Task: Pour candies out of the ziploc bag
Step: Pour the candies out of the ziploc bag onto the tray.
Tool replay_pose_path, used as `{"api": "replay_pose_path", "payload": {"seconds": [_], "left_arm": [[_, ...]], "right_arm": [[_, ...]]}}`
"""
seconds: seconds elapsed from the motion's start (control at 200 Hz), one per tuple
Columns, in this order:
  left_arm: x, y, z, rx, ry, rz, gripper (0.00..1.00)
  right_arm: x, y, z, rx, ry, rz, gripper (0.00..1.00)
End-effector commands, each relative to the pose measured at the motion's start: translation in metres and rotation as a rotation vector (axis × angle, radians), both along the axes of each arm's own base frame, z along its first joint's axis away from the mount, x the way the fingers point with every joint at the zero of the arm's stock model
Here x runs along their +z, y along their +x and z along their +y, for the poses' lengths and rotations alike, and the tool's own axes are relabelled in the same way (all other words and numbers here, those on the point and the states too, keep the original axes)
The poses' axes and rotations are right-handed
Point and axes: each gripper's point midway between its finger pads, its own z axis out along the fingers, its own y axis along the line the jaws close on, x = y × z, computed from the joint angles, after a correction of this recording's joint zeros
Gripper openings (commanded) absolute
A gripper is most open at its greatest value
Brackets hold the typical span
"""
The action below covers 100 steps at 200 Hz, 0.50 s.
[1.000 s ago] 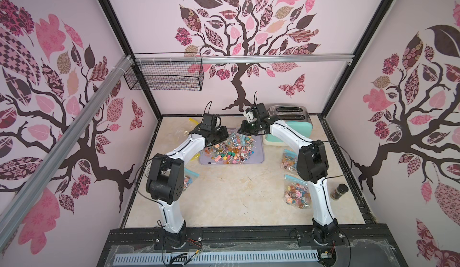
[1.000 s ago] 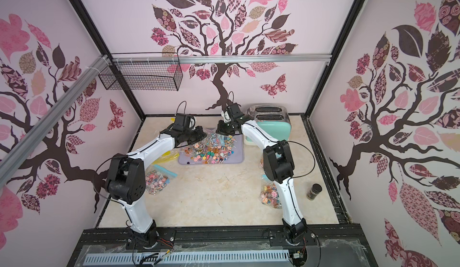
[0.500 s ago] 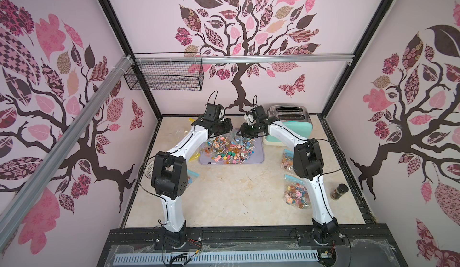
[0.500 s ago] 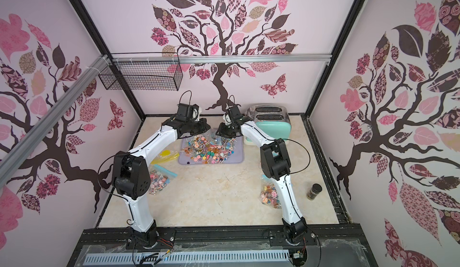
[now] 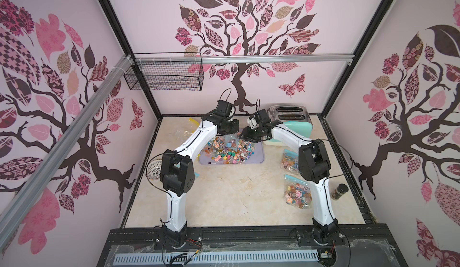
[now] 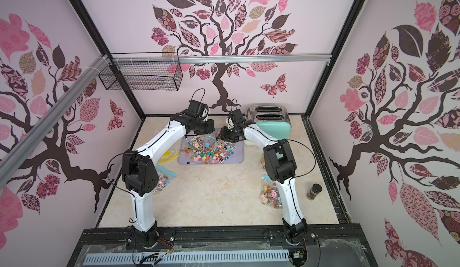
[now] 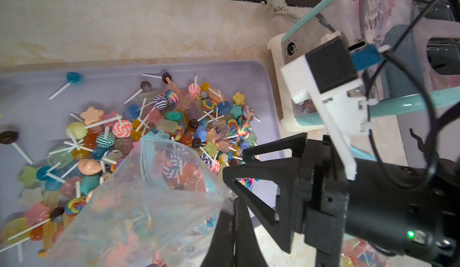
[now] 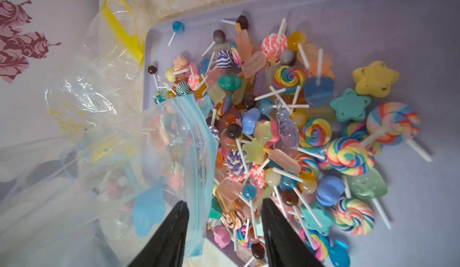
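My left gripper is clamping tight on the clear bag, whose blue mouth is hanging over the candies. They are lying heaped on the lilac tray at twelve o'clock on the table. My right gripper is hovering with its jaws parted, gripping nothing, the bag's zip edge lying loose between them.

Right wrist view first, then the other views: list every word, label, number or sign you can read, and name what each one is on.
No text can be read in any view.
Yellow print on the clear bag with the yellow strip: blurred, unreadable.
Label on the spice jar: too small to read.
Marks around the toaster dial: too small to read.
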Motion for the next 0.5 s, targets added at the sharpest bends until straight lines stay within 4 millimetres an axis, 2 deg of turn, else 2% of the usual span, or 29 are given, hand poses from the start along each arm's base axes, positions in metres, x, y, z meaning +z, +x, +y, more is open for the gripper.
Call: {"api": "replay_pose_path", "payload": {"seconds": [0.0, 0.265, 0.39, 0.495], "left_arm": [[0.01, -0.003, 0.005, -0.002, 0.054, -0.02, 0.0], [0.061, -0.013, 0.016, 0.017, 0.025, -0.136, 0.0], [0.086, -0.031, 0.014, -0.005, -0.042, -0.166, 0.0], [0.089, -0.056, 0.016, -0.02, -0.091, -0.141, 0.0]], "right_arm": [[0.026, -0.001, -0.005, -0.006, 0.015, -0.056, 0.53], [0.048, -0.027, -0.017, 0.045, 0.01, -0.126, 0.57], [0.058, -0.046, -0.024, 0.069, 0.008, -0.154, 0.58], [0.06, -0.065, -0.035, 0.079, -0.015, -0.163, 0.57]]}}
